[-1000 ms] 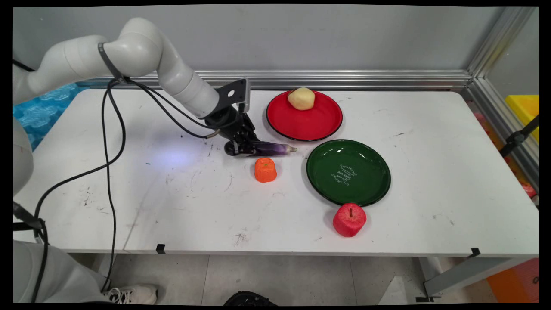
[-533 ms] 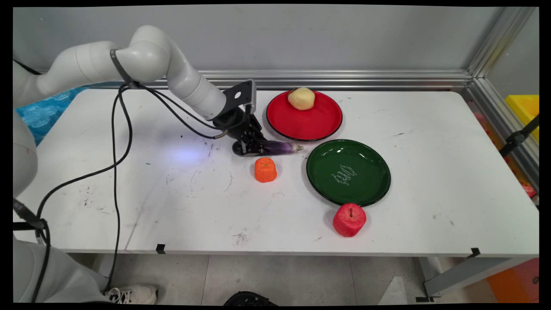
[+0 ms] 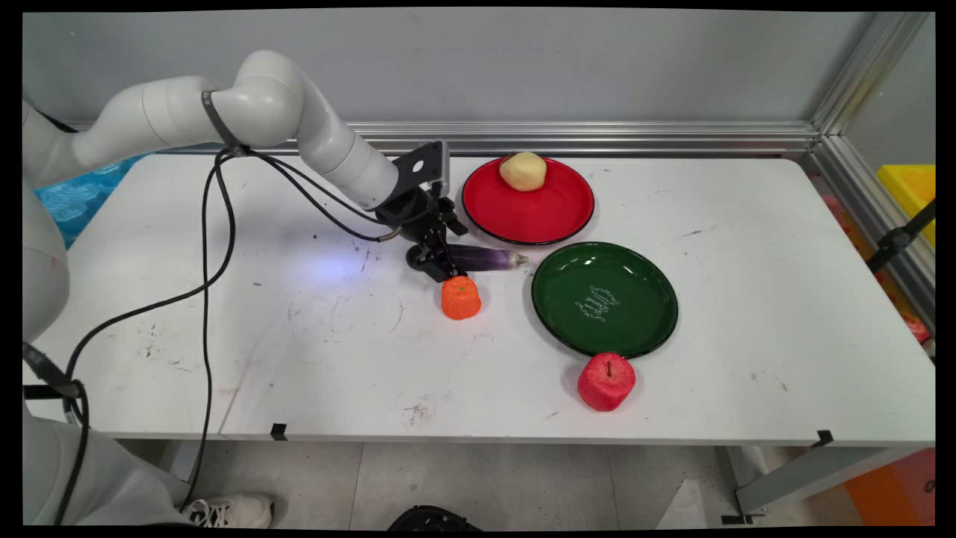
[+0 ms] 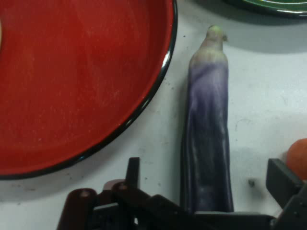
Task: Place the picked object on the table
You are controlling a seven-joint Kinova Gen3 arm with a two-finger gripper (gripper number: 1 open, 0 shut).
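A purple eggplant (image 3: 489, 258) lies on the white table between the red plate (image 3: 532, 218) and the green plate (image 3: 597, 273), its pale tip pointing right. My gripper (image 3: 445, 254) stands open low over the eggplant's thick left end, a finger on either side. In the hand view the eggplant (image 4: 208, 124) runs up between the spread fingers (image 4: 133, 167) of the gripper (image 4: 206, 168), apart from both. The red plate's rim (image 4: 144, 103) lies just to its left there. An orange mandarin stands right in front of the gripper.
A yellow potato (image 3: 523, 170) sits at the back of the red plate. A red apple (image 3: 606, 381) stands by the green plate's near edge. An aluminium rail (image 3: 597, 138) runs along the table's far side. Black cables (image 3: 205, 246) hang from the arm.
The gripper slid the eggplant a little to the right, then opened its fingers and let it go on the table.
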